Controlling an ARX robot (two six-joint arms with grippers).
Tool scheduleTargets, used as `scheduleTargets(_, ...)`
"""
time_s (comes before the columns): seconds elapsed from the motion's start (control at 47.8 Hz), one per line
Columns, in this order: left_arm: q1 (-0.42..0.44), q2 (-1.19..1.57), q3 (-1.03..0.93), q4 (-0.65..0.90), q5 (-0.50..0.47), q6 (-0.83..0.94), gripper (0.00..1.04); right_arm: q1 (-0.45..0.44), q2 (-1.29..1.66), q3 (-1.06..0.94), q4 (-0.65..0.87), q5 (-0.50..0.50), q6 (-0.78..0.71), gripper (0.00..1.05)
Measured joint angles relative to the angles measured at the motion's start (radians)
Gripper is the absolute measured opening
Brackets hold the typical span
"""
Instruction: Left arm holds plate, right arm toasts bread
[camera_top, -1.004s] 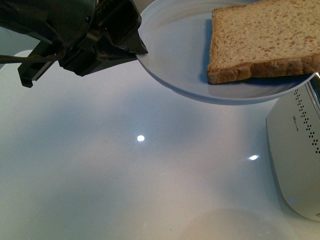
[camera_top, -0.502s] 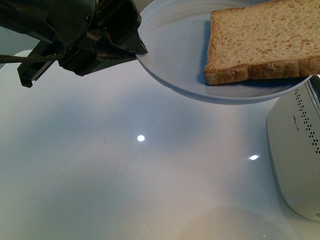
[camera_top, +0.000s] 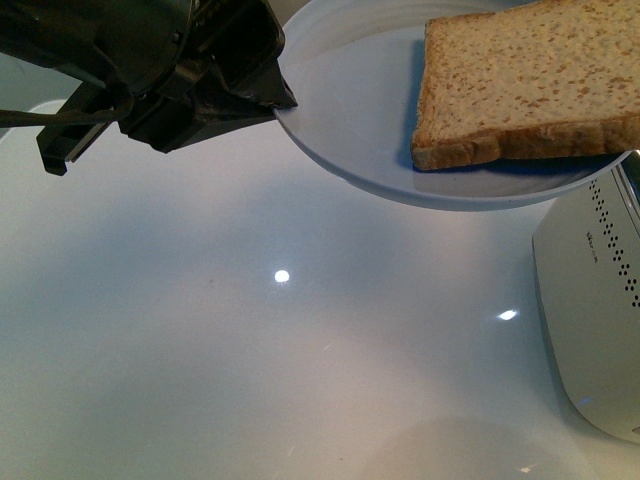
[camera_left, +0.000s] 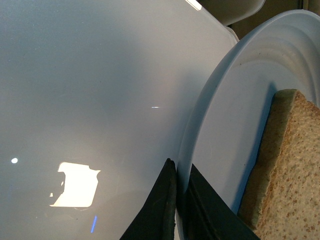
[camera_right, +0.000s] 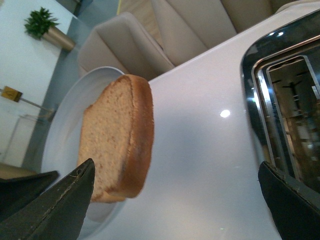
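Observation:
My black left gripper (camera_top: 265, 95) is shut on the rim of the pale bluish-white plate (camera_top: 350, 110) and holds it above the table at the upper middle of the front view. A slice of light-brown wholemeal bread (camera_top: 525, 85) lies on the plate's right side. In the left wrist view the gripper (camera_left: 181, 175) pinches the plate's rim (camera_left: 210, 100), with the bread (camera_left: 285, 170) close beside the jaws. In the right wrist view my right gripper (camera_right: 177, 192) is open and empty, its fingers (camera_right: 65, 200) spread wide, with the bread (camera_right: 117, 135) and plate (camera_right: 62, 125) ahead.
A white toaster (camera_top: 600, 310) stands at the right, just under the plate's edge. Its chrome top and open slot (camera_right: 295, 115) show in the right wrist view. The glossy white table (camera_top: 250, 330) spreads below. Beige chairs (camera_right: 125, 45) stand beyond the table.
The bread shifts slightly on the plate between frames, first a little left, then back right. The left gripper and plate stay about where they were.

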Motion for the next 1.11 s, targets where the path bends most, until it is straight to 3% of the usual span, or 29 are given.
scheduleTargets(0.188, 0.000, 0.000, 0.000, 0.000, 0.000, 0.000, 0.03, 0.046, 0.127, 0.000, 0.140, -0.023, 0.122, 0.96)
scheduleTargets(0.753, 0.000, 0.000, 0.000, 0.000, 0.000, 0.000, 0.03, 0.089, 0.320, 0.006, 0.300, -0.020, 0.210, 0.95)
scheduleTargets(0.92, 0.000, 0.000, 0.000, 0.000, 0.000, 0.000, 0.03, 0.089, 0.327, 0.006, 0.303, -0.018, 0.210, 0.74)
scheduleTargets(1.108, 0.000, 0.000, 0.000, 0.000, 0.000, 0.000, 0.03, 0.089, 0.327, 0.006, 0.309, -0.019, 0.211, 0.39)
